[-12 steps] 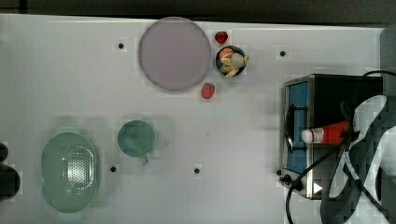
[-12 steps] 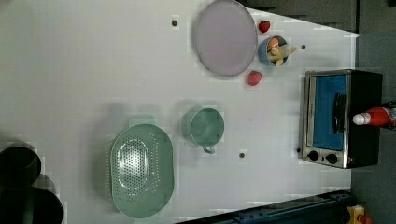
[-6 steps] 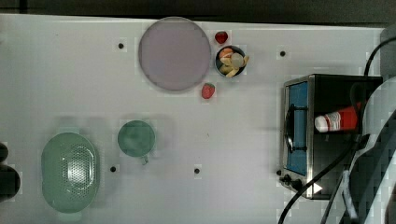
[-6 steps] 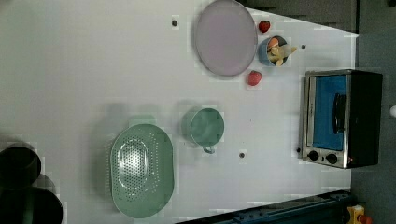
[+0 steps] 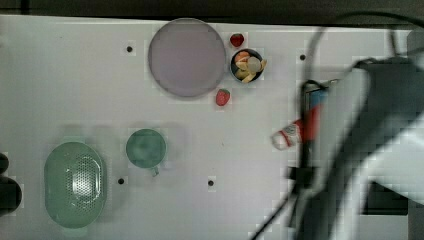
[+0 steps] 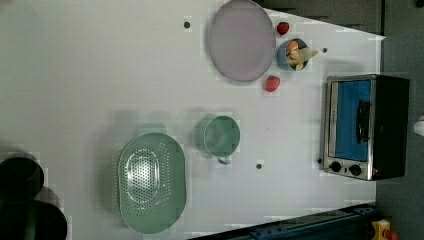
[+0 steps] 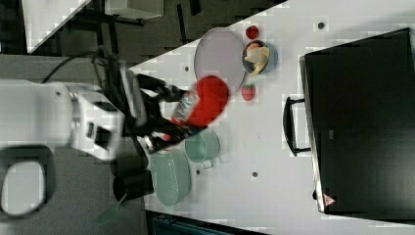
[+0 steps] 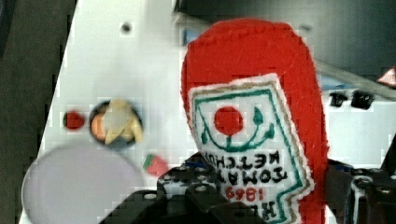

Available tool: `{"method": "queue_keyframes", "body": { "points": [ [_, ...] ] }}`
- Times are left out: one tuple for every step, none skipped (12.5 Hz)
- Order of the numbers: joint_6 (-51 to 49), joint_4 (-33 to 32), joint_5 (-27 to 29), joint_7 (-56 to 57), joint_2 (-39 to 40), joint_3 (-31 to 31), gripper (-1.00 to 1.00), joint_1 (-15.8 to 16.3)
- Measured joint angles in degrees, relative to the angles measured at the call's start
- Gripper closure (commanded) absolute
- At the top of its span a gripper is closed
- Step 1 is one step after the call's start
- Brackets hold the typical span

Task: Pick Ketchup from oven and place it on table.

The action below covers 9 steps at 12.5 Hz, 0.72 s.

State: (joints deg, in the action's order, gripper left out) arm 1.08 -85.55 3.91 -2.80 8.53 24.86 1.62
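Observation:
The Ketchup (image 7: 208, 103), a red bottle with a white-and-red label (image 8: 247, 154), is held in the air by my gripper (image 7: 178, 117), which is shut on its lower body. In the top view the Ketchup (image 5: 296, 132) lies tilted with its white cap toward the top view's left, over the white table (image 5: 65, 80) just in front of the oven. My arm covers most of the oven in the top view. The black oven (image 6: 367, 125) stands at the left view's right with its glass door closed. In the wrist view my gripper (image 8: 271, 198) clamps the bottle from both sides.
A purple plate (image 5: 186, 56), a small bowl of food (image 5: 247, 65) and two strawberries (image 5: 223, 96) sit at the top view's upper middle. A green cup (image 5: 145, 148) and a green colander (image 5: 75, 184) are at the top view's lower left. Dark round objects (image 6: 20, 177) stand at the left view's lower left.
The Ketchup and my gripper have moved from above the oven toward the top view's left, out past the oven's door. The arm looms larger in the top view.

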Motion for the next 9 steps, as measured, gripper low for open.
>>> {"method": "queue_keyframes", "body": {
  "points": [
    [0.1,0.1,0.0,0.0,0.4,-2.0,-0.27,1.1],
    [0.1,-0.7,0.2,0.0,0.5,-4.7,-0.27,1.6],
    [0.4,-1.6,0.8,0.0,0.6,-8.1,-0.27,1.8],
    [0.3,-2.7,1.0,0.0,1.0,-10.5,-0.27,2.9],
    [1.1,-4.0,0.6,0.0,1.4,-11.9,-0.27,4.9],
    [3.7,-6.2,0.2,0.0,1.5,-12.8,-0.27,7.1],
    [5.8,-8.4,0.2,0.0,1.8,-14.0,-0.27,8.4],
    [7.6,-11.4,0.7,0.1,1.8,-15.4,-0.27,9.0],
    [9.8,-15.2,1.2,0.1,1.4,-15.9,-0.27,9.8]
  ]
}}
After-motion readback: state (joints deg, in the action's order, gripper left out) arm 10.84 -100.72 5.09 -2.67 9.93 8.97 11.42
